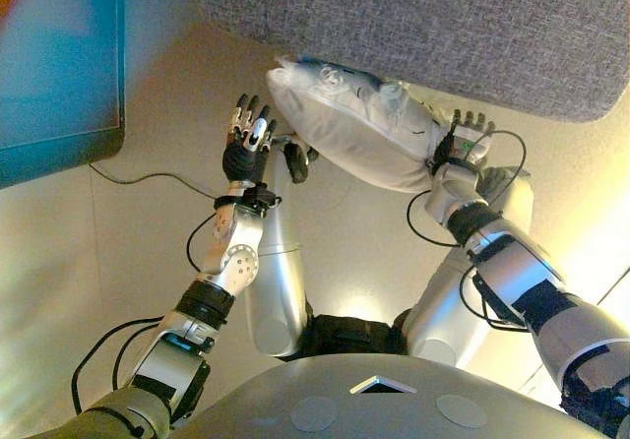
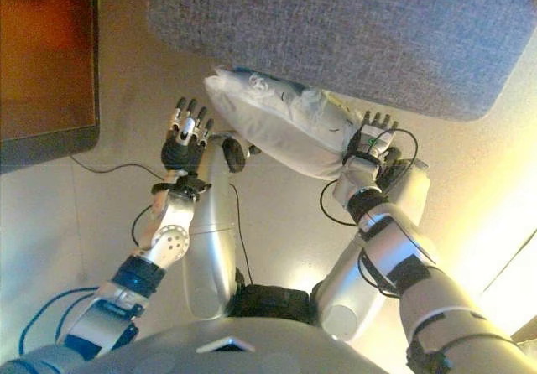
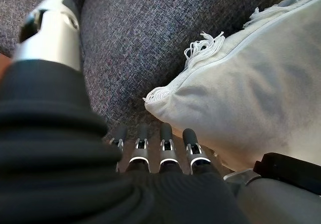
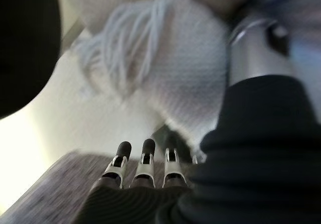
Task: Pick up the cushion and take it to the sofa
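Observation:
The white cushion with fringed corners lies tilted against the front edge of the grey sofa. My right hand is at the cushion's right end, fingers straight and thumb against the fabric; the right wrist view shows the cushion just past the thumb. My left hand is open, fingers straight, a little to the left of the cushion's left corner and apart from it. The left wrist view shows the cushion's corner beside the fingers, with the sofa fabric behind.
A teal flat-topped piece of furniture stands at the left, its edge close to my left arm. Beige floor lies between it and the sofa.

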